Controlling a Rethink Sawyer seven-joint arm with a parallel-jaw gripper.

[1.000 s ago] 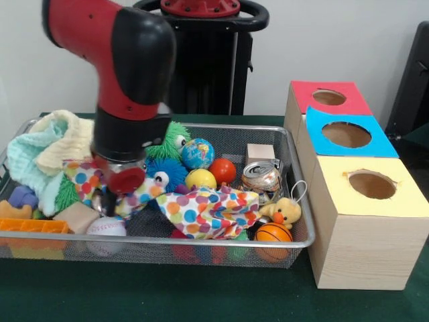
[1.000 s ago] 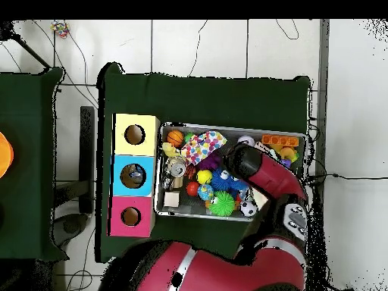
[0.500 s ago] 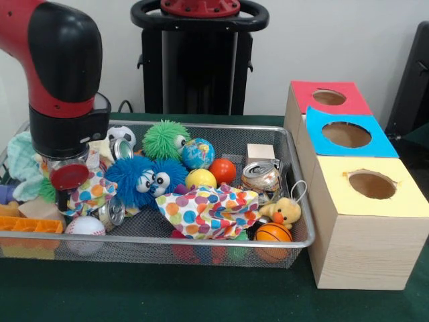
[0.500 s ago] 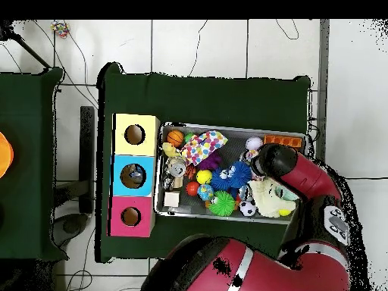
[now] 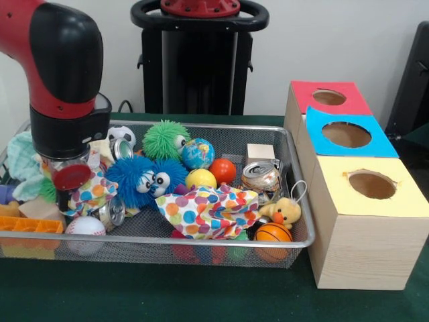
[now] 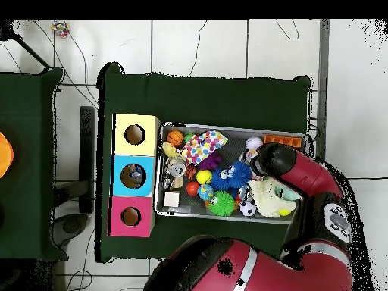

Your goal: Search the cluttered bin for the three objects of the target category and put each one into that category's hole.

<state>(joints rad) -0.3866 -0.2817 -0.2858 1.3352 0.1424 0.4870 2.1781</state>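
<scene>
My gripper [image 5: 66,198] is low in the left part of the wire bin [image 5: 295,161], beside a small can [image 5: 110,213] and a scrap of polka-dot cloth [image 5: 90,193]. The arm's wrist [image 6: 271,161] covers it from above. Several balls lie in the bin: a globe ball [image 5: 198,153], a red-orange ball [image 5: 222,171], a yellow ball [image 5: 200,178], a basketball [image 5: 273,233], a baseball [image 5: 86,226] and a soccer ball [image 5: 120,135]. Three boxes with holes stand to the right: red [image 5: 328,97], blue [image 5: 345,134], yellow [image 5: 372,184].
Also in the bin are a blue fuzzy toy [image 5: 137,180], a green fuzzy toy [image 5: 165,139], a large polka-dot cloth [image 5: 211,211], a crushed can [image 5: 261,178], a wooden block [image 5: 260,153], a duck [image 5: 285,212], an orange plate [image 5: 30,226] and a pale cloth [image 5: 20,164].
In the front view the arm swung left from the bin's middle to its left end, uncovering the blue and green fuzzy toys. Over the last half second it has hardly moved.
</scene>
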